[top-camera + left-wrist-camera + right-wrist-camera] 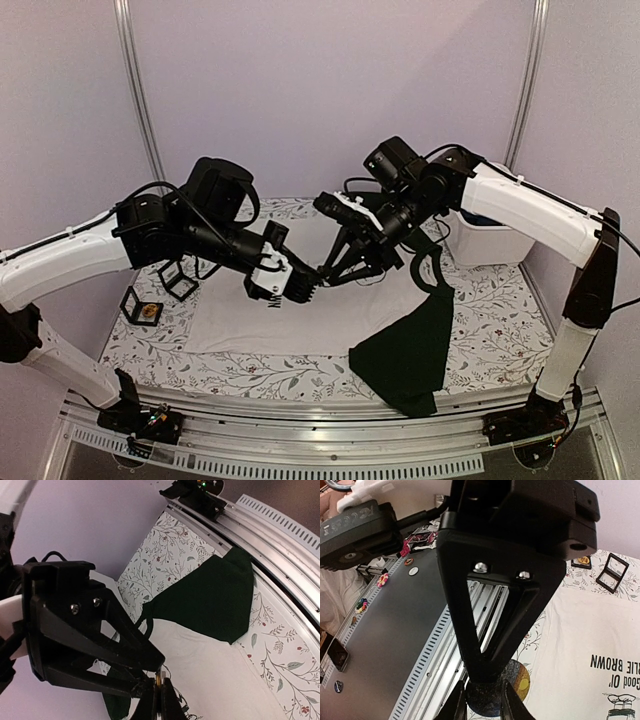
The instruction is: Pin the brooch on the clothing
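Pinches with the left pincer the dark round brooch [491, 696], shut tight at a small gold piece [159, 681] there, probably the clasp. Holds it in mid-air above the white T-shirt [300, 325], spread flat on the floral tabletop [490, 330] ready for pinning.

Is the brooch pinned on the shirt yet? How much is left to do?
Done: the white T-shirt with dark sleeves lies spread out. In hand: the left gripper grips the round dark brooch with a yellow patch over the shirt, pinched shut on a small gold bit, probably its pin. Left: pushing the pin through the cloth and fastening it; nothing is pinned yet.
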Available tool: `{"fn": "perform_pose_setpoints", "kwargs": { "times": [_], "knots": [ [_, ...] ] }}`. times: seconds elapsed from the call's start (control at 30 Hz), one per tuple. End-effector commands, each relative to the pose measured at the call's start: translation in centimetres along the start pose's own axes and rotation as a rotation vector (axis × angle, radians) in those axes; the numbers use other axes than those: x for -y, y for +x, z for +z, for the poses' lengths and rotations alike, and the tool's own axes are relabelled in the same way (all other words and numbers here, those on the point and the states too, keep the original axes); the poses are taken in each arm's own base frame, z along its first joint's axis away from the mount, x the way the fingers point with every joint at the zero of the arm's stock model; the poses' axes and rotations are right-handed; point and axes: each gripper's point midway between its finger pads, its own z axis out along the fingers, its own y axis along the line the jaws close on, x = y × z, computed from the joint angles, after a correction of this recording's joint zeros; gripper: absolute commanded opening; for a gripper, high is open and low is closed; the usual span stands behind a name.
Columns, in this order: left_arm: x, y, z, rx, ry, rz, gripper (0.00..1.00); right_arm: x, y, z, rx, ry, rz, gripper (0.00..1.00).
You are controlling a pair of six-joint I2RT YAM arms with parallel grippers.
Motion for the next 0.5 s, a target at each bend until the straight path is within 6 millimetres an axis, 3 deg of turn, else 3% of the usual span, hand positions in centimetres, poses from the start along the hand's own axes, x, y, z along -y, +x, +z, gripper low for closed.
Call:
{"fn": "perform_pose_setpoints", "kwargs": {
  "times": [0.0, 0.17, 0.23, 0.33, 0.4, 0.47],
  "knots": [
    [-0.4, -1.0, -0.4, 0.021, -0.045, -0.057, 0.0, 0.8, -0.3, -0.2, 0.005, 0.027, 0.003, 0.24],
    [-2.7, 0.7, -1.2, -0.037, -0.18, -0.376, 0.0, 2.3, -0.2, -1.4, 0.021, 0.153, 0.053, 0.57],
    [-4.1, 1.8, -2.1, -0.021, -0.257, -0.56, 0.0, 2.7, -0.3, -2.0, 0.061, 0.209, 0.043, 0.65],
    [-5.8, 2.5, -4.3, 0.078, -0.366, -0.827, 0.0, 3.8, -1.5, -3.4, 0.182, 0.363, 0.008, 0.71],
    [-6.7, 2.3, -5.9, 0.184, -0.426, -0.967, 0.0, 3.5, -2.9, -4.9, 0.313, 0.45, -0.006, 0.72],
    [-7.7, 1.8, -7.6, 0.316, -0.488, -1.074, 0.0, 3.5, -2.8, -5.5, 0.446, 0.509, -0.004, 0.7]
  ]
}}
